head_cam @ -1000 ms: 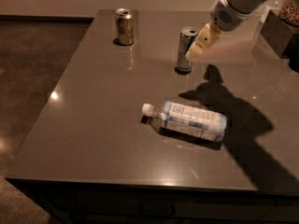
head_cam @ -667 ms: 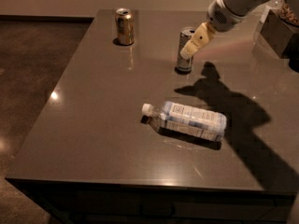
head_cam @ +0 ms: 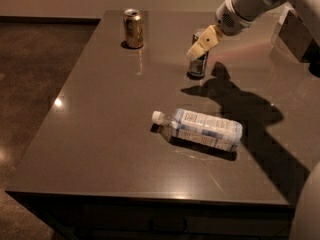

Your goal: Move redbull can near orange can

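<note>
The redbull can (head_cam: 199, 65) stands upright at the back middle of the dark table (head_cam: 100, 134); its upper part is hidden behind my gripper. The gripper (head_cam: 202, 44) hangs from the arm coming in from the upper right and sits right at the can's top, in front of it. The orange can (head_cam: 133, 28) stands upright at the far left of the table, well apart to the left of the redbull can.
A clear water bottle (head_cam: 202, 129) with a white cap lies on its side in the middle of the table. A dark box (head_cam: 296, 33) stands at the back right. The table's left edge drops to a dark floor (head_cam: 35, 74).
The gripper has shifted a little to the left, now overlapping the top of the redbull can. The cans and the bottle have not moved.
</note>
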### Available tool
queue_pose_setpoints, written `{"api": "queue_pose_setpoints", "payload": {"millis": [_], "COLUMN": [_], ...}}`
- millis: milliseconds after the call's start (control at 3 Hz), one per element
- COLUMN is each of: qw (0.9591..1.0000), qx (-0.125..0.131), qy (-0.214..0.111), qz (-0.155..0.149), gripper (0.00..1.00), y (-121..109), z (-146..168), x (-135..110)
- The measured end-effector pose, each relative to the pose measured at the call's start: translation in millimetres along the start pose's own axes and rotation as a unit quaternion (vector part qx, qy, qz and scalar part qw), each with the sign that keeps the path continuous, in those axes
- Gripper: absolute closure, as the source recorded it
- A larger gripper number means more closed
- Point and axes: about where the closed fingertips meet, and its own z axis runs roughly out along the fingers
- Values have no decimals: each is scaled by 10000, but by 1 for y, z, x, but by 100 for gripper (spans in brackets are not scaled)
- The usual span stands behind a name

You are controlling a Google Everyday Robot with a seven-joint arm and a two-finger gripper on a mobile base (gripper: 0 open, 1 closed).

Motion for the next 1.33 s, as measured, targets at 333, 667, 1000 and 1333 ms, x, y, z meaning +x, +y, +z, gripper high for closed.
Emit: {"api": "queue_pose_setpoints", "payload": {"millis": [333,667,1000,1333], "qw": [9999,9995,9991,9983], "qx": [-59,-206,-302,-430], "qy": [-85,-237,-265,-371], "qz": [55,92,122,133], "gripper": [10,43,65,90], "y": [-4,-5,0,10], "z": [8,13,11,12], "x": [-2,-8,-22,-58]}}
